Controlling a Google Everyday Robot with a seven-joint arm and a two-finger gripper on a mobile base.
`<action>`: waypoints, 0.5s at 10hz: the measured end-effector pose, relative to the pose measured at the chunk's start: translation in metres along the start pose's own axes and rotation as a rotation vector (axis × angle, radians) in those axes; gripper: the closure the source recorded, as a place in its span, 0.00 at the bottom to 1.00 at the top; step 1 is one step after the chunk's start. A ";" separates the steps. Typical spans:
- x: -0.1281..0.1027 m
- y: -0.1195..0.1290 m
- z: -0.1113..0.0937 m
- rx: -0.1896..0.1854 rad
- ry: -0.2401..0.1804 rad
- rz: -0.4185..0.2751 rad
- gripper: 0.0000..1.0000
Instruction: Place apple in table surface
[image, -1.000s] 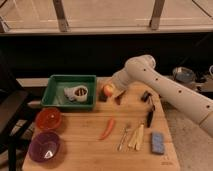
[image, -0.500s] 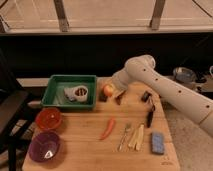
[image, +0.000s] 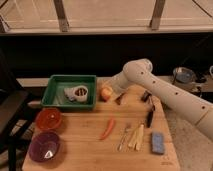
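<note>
One apple (image: 106, 93) just beside the tool (image: 118, 97)

Apple (image: 105, 93) centre frame, held in gripper above table, just right of tray (image: 54, 96). Gripper (image: 116, 96) just right of apple. Pepper (image: 108, 128) below.

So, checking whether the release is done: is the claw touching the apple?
Yes. The camera view shows the claw holding the apple, near the green tray.
</note>
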 end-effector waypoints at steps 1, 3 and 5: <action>0.002 0.007 0.013 -0.003 -0.017 0.021 1.00; 0.008 0.018 0.030 -0.008 -0.024 0.059 1.00; 0.014 0.028 0.046 -0.003 -0.034 0.115 1.00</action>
